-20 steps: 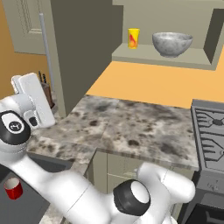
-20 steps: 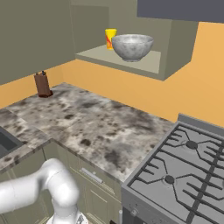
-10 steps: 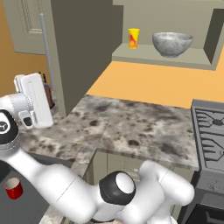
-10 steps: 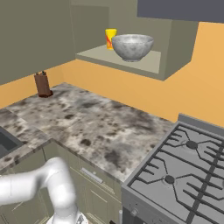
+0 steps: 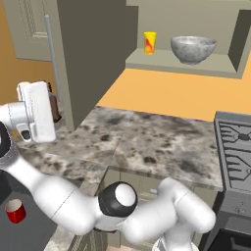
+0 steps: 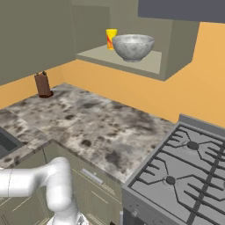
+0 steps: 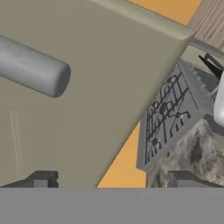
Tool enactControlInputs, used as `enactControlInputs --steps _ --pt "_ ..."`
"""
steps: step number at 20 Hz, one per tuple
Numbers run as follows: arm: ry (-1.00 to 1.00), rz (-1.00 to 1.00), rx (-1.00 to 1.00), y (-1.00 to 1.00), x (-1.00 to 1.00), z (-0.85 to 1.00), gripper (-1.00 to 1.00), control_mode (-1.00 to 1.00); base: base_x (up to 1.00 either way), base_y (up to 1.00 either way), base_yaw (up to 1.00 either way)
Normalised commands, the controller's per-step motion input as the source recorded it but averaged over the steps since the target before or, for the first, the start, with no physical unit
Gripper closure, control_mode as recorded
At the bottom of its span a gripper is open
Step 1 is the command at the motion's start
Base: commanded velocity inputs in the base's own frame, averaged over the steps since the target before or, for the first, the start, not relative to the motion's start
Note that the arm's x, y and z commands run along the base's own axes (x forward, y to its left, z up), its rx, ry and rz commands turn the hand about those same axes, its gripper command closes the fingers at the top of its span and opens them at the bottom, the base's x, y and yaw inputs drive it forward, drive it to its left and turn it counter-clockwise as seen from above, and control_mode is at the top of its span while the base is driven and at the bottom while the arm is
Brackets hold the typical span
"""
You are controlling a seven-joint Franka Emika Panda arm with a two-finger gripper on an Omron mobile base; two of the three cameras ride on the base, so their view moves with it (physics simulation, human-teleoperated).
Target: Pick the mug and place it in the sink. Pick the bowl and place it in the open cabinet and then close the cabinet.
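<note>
Now wide-open, empty gripper (image 7: 109, 178) near cabinet (image 7: 87, 96) door's handle (image 7: 33, 68); bowl (image 5: 193, 49) on shelf, mug (image 5: 15, 211) in sink (image 5: 29, 230).

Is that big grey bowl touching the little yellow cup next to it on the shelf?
Apart. In the left base view a strip of bare shelf shows between the bowl and the yellow cup.

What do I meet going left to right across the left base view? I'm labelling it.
mug → gripper → cabinet door handle → yellow cup → bowl → stove
</note>
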Motion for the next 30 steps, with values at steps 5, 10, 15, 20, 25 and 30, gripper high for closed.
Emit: enactControlInputs --steps 5,10,15,20,25,30 --pt "-0.19 -0.12 0.0 -0.01 -0.06 0.0 -1.0 -1.0 0.0 0.0 0.0" --pt "-0.25 -0.03 0.0 -0.1 -0.26 0.08 -1.0 -1.0 0.0 0.0 0.0" --pt "-0.19 -0.03 0.0 -0.19 -0.18 0.05 -1.0 -1.0 0.0 0.0 0.0" --pt "-0.08 0.0 0.04 -0.42 -0.01 0.0 -1.0 -1.0 0.0 0.0 0.0" --pt "-0.06 0.0 0.07 -0.56 -0.08 0.0 -1.0 -1.0 0.0 0.0 0.0" --pt "-0.15 0.0 0.15 -0.88 -0.66 0.0 -1.0 -1.0 0.0 0.0 0.0"
